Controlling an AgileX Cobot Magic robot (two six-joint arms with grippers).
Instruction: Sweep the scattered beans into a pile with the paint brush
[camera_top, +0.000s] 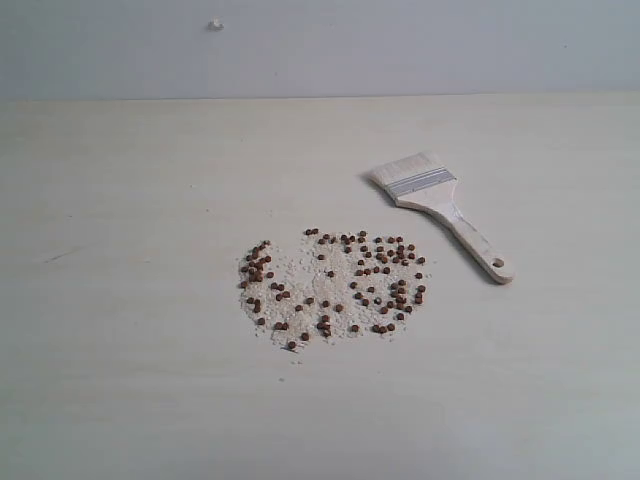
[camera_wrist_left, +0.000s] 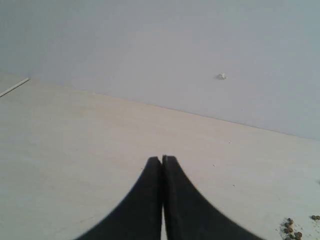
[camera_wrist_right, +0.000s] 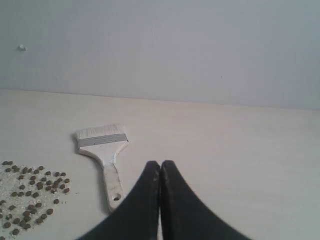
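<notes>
Small reddish-brown beans (camera_top: 335, 283) scattered beside a flat wooden paint brush (camera_top: 440, 206); left gripper (camera_wrist_left: 162, 159) and right gripper (camera_wrist_right: 160, 163) both closed, empty.

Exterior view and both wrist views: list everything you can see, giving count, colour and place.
beans: dozens, reddish-brown, scattered loosely mid-table, not yet piled
crumbs: many, whitish, mixed among the beans
paint brush: one, pale wooden handle, silver ferrule, off-white bristles, flat on the table right of the beans, apart from them
table: one, pale
wall: one, light grey, behind the table
mark: one, white, on the wall
left gripper: one, black, shut, empty, over bare table
right gripper: one, black, shut, empty, facing the brush
</notes>
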